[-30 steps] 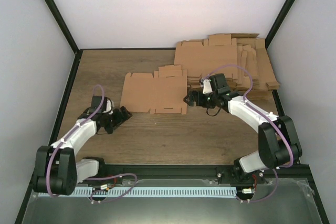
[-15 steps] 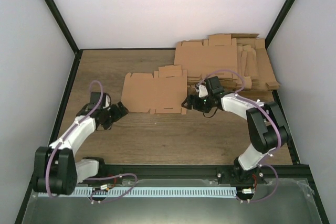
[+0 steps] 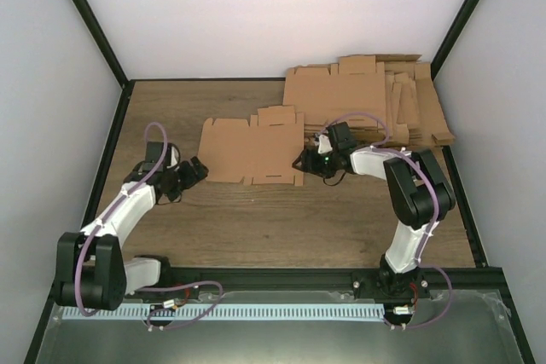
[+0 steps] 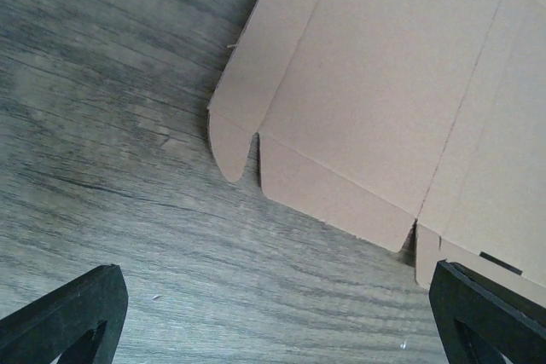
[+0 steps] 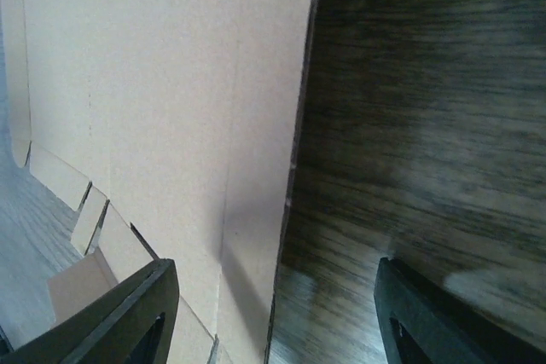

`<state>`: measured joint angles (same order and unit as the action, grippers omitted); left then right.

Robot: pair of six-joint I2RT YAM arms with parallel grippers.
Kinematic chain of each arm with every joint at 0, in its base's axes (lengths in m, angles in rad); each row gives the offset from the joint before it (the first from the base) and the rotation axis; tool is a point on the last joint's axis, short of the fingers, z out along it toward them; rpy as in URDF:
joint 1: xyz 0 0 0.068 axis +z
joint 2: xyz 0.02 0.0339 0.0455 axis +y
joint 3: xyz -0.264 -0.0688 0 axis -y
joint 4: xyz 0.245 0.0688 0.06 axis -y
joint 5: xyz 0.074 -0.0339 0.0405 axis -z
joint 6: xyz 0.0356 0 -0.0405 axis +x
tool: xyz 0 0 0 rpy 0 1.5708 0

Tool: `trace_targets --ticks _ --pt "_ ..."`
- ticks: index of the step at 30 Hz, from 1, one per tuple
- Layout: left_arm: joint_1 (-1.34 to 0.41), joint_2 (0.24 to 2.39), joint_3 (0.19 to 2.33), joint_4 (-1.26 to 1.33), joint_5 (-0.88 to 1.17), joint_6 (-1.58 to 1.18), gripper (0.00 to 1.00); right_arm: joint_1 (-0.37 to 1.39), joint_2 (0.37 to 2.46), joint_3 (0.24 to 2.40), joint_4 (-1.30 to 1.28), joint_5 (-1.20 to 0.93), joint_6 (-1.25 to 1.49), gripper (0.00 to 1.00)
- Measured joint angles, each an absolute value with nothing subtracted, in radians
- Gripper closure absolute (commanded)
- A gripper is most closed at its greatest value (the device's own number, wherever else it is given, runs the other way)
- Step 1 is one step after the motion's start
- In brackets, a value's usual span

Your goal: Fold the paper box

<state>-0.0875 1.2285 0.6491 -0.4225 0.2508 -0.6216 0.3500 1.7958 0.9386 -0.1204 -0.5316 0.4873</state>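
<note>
The right gripper (image 3: 301, 161) stands with its jaws part-way apart, astride the right-hand edge of the paper box (image 3: 252, 153). In the right wrist view its two black fingers (image 5: 128, 317) rise from the 7 and 5 o'clock corners. The one at 7 o'clock shows against the cardboard and the other against bare wood. The box's edge runs between them from 12 o'clock down toward 6 o'clock. Whether either finger touches the sheet cannot be told, and nothing is clamped.

The left gripper (image 3: 193, 170) has its jaws spread wide and holds nothing. In the left wrist view its fingertips (image 4: 72, 317) sit at the 7 and 5 o'clock corners over the table (image 3: 256, 223). The box's corner, with a rounded tab and a slit, lies clear of them toward 1 o'clock.

Seen from above, the paper box lies flat and unfolded near the middle of the table, a creased brown sheet with flaps along its far and near edges. It lies at 3 o'clock from the left gripper and at 9 o'clock from the right one, so the two grippers flank it.

A pile of flat cardboard blanks (image 3: 367, 100) lies at about 1 o'clock from the right gripper, against the back right corner of the table and just beside the box's far right flap.
</note>
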Motion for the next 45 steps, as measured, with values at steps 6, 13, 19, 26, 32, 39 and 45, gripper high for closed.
trace_targets --ticks 6,13,19,26,32,39,45 --pt "-0.088 1.171 0.649 -0.426 0.242 -0.617 0.00 0.350 1.816 0.952 -0.095 -0.559 0.490 0.51" --pt "-0.088 1.107 0.649 -0.441 0.220 -0.606 0.00 0.350 1.820 0.977 -0.080 -0.609 0.476 0.97" --pt "-0.088 1.072 0.657 -0.458 0.214 -0.588 0.00 0.350 1.768 0.989 -0.123 -0.609 0.435 0.99" --pt "-0.088 1.017 0.710 -0.464 0.223 -0.542 0.00 0.350 1.622 1.050 -0.244 -0.569 0.317 0.99" --pt "-0.088 1.045 0.723 -0.421 0.237 -0.512 0.00 0.350 1.493 1.059 -0.349 -0.517 0.266 0.99" --pt "-0.086 1.215 0.709 -0.271 0.290 -0.500 0.01 0.350 1.441 1.037 -0.442 -0.464 0.262 0.99" --pt "-0.085 1.412 0.724 -0.172 0.360 -0.487 0.11 0.350 1.442 1.012 -0.497 -0.419 0.262 0.99"
